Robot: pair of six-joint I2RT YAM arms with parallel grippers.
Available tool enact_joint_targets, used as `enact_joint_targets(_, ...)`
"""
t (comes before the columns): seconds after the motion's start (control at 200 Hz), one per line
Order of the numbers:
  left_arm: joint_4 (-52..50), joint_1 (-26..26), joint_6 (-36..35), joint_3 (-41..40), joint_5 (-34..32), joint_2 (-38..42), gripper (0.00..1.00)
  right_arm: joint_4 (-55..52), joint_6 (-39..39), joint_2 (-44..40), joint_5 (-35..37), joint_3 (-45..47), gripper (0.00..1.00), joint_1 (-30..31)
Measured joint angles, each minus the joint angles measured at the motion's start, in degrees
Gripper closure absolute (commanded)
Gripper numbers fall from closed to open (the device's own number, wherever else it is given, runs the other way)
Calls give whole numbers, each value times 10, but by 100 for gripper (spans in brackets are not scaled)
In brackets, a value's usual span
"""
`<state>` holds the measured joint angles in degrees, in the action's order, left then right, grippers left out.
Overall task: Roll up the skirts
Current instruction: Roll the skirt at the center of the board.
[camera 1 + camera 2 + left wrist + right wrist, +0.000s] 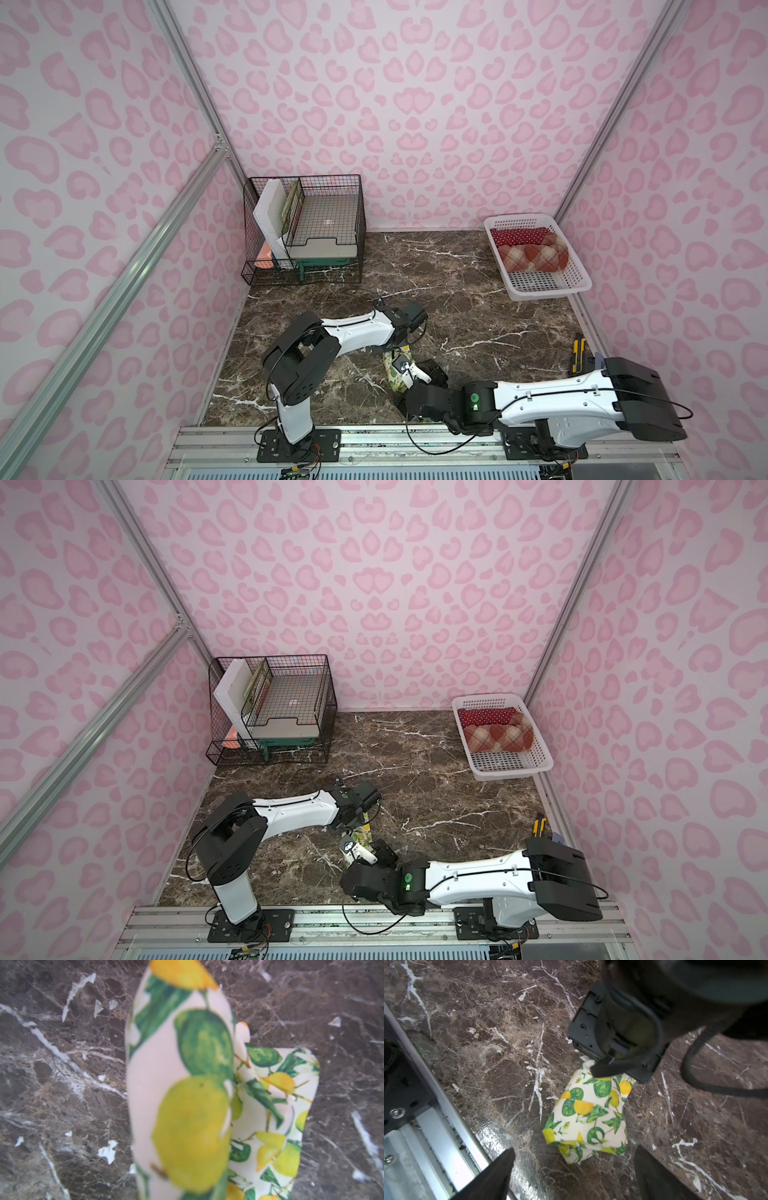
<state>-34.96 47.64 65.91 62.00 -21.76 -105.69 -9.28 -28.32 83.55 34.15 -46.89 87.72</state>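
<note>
The lemon-print skirt [587, 1118] is a loose roll on the marble near the front middle, also seen in both top views [392, 370] [359, 838]. My left gripper [604, 1070] [397, 351] is shut on its far end; in the left wrist view the cloth [180, 1084] hides the jaws. My right gripper [575, 1169] [409, 376] stands open just short of the roll's near end, nothing between its fingers. The red polka-dot skirt [519, 236] [488, 716] and the plaid skirt [534, 257] [498, 737] lie rolled in the white basket [540, 291] [513, 774].
A black wire rack [303, 232] with trays and a white board stands at the back left. A yellow and black knife [579, 353] lies by the right wall. The aluminium rail [446, 1126] runs along the front edge, close to my right gripper.
</note>
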Motion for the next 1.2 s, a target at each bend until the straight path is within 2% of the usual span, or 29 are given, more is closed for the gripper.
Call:
enact_joint_targets(0.125,4,0,10,-3,0,2,100,-8,-15,74,51,-38,2,-6)
enact_joint_targets(0.295,9,1,17,-7,1,4,100,-38,-39,118,83,-71,4,-15)
enact_joint_targets(0.515,19,1,27,-14,-3,7,100,-76,-55,220,109,-123,8,-20)
enact_joint_targets(0.695,34,2,34,-26,-4,12,100,-96,-63,264,134,-156,19,-16)
enact_joint_targets(0.79,37,3,41,-28,-5,12,100,-108,-66,280,145,-176,38,-10)
enact_joint_targets(0.825,38,3,43,-28,-5,12,100,-116,-68,290,147,-186,50,-8)
enact_joint_targets(0.9,39,3,45,-28,-7,12,100,-131,-74,314,152,-204,84,-6)
enact_joint_targets(0.965,40,3,48,-28,-8,11,100,-141,-77,324,162,-211,100,-4)
enact_joint_targets(0.975,40,3,49,-28,-8,11,100,-142,-78,325,163,-212,100,-4)
enact_joint_targets(1.01,40,3,50,-29,-9,11,92,-144,-82,326,165,-213,100,-3)
enact_joint_targets(1.1,47,2,56,-37,-10,17,61,-129,-88,324,160,-202,100,-8)
enact_joint_targets(1.17,45,-9,61,-48,-3,30,42,-101,-81,309,141,-179,100,-17)
enact_joint_targets(1.19,44,-14,61,-50,-1,34,32,-90,-78,301,128,-169,100,-24)
enact_joint_targets(1.205,44,-18,61,-52,0,37,21,-82,-77,296,120,-162,100,-28)
